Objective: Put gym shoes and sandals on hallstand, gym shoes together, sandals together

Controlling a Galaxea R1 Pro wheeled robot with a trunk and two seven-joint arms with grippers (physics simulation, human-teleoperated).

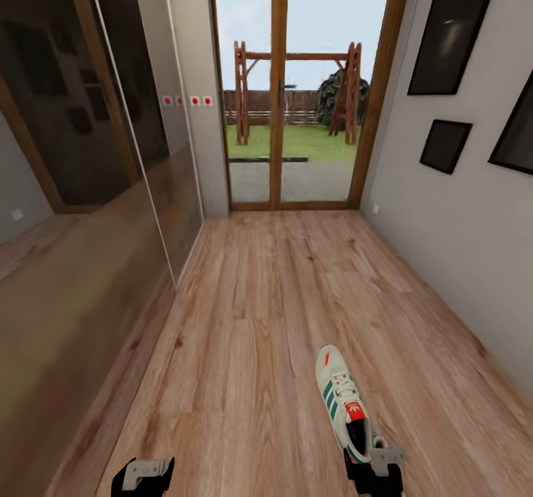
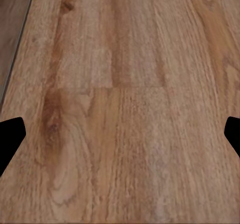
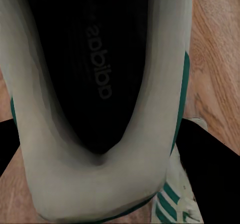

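A cream gym shoe (image 1: 340, 397) with green stripes and a red-orange tongue points away from me over the corridor floor (image 1: 281, 297). My right gripper (image 1: 374, 473) is shut on its heel end. In the right wrist view the gym shoe's (image 3: 100, 184) dark inside is close up, with a black finger (image 3: 212, 159) on each side. A cream patch with green stripes and laces (image 3: 175, 204) shows beside it; I cannot tell whether it is a second shoe. My left gripper (image 1: 144, 478) is open and empty above bare planks (image 2: 120, 134). The sandals and the hallstand are out of view.
A mirrored wardrobe front (image 1: 89, 208) runs along the left of the corridor. A grey wall with dark picture frames (image 1: 444, 145) lines the right. A wood-framed glass door (image 1: 296, 89) to a garden closes the far end. Wood floor stretches ahead between them.
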